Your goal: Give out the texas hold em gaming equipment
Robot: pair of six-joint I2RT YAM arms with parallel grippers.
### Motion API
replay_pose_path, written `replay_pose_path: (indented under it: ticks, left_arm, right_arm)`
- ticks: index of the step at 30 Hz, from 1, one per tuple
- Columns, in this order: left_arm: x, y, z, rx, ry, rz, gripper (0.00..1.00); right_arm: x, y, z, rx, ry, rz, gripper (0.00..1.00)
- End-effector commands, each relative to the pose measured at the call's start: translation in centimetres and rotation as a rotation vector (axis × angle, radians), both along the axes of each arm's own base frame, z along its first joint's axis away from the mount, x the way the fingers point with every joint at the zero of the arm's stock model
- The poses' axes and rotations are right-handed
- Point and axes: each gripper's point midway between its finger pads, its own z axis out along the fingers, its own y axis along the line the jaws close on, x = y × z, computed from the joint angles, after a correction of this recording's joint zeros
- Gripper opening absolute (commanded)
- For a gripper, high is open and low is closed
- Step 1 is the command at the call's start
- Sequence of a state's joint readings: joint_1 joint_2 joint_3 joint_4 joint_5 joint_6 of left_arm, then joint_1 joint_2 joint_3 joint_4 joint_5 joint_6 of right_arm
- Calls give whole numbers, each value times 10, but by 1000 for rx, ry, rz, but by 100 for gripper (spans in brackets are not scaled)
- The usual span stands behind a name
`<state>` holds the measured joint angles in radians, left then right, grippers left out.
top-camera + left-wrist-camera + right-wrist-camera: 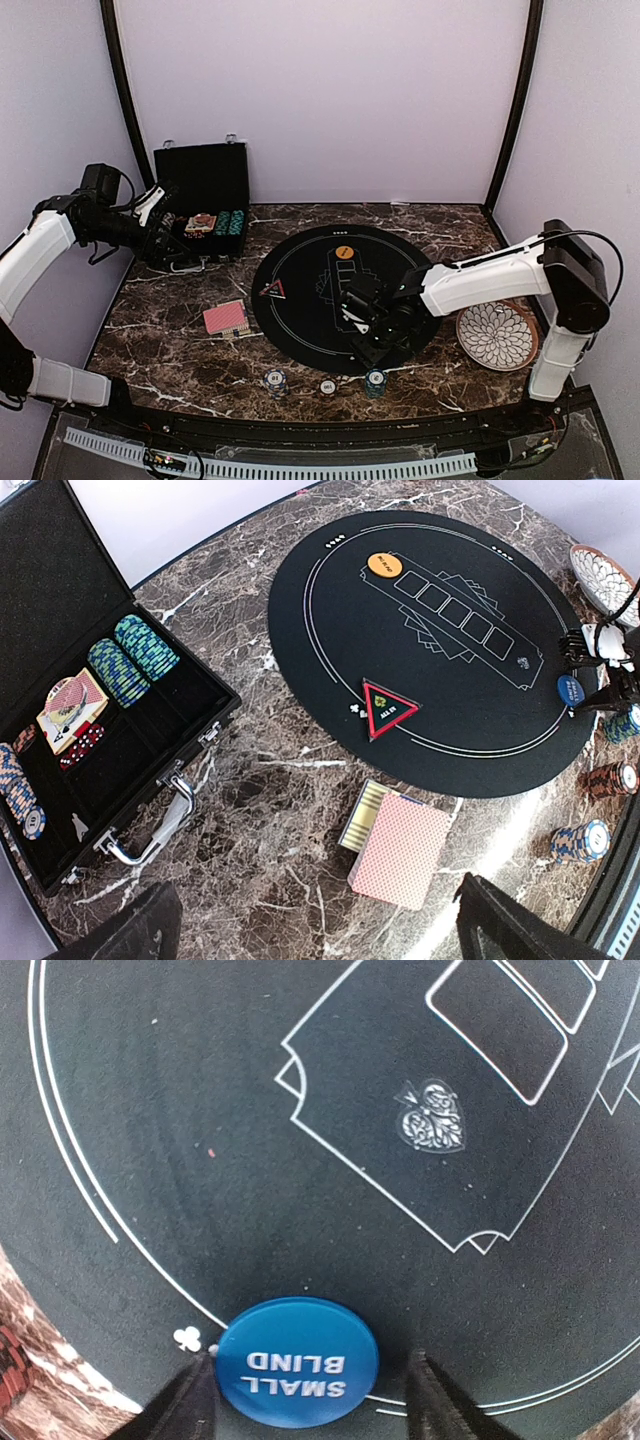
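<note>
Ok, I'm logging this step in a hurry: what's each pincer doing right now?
Left pincer: open, holding nothing.
Right pincer: open, either side of the blue disc, not gripping it.

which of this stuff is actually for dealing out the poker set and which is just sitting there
For the job:
- deck of cards
- loose chip stacks
- boxed chips
- orange button
- blue button
- triangle marker

Just lying about:
- black case
- white plate
</note>
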<state>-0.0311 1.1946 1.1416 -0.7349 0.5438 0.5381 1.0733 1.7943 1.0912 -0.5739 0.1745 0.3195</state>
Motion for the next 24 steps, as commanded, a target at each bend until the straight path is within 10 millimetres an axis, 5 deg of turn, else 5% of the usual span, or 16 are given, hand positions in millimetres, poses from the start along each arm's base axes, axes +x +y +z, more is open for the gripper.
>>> replay_pose_path:
  ticks: [1, 12, 24]
  left_arm:
    - [-8, -5, 9, -19, -13, -29, 99]
    - [-7, -4, 9, -9, -14, -27, 99]
    - [-6, -4, 11, -6, -19, -30, 99]
  right_arm:
    - [3, -14, 1, -20, -13, -27, 57]
    - [25, -39, 2, 0, -24, -119, 54]
    - [29, -71, 1, -33, -25, -184, 54]
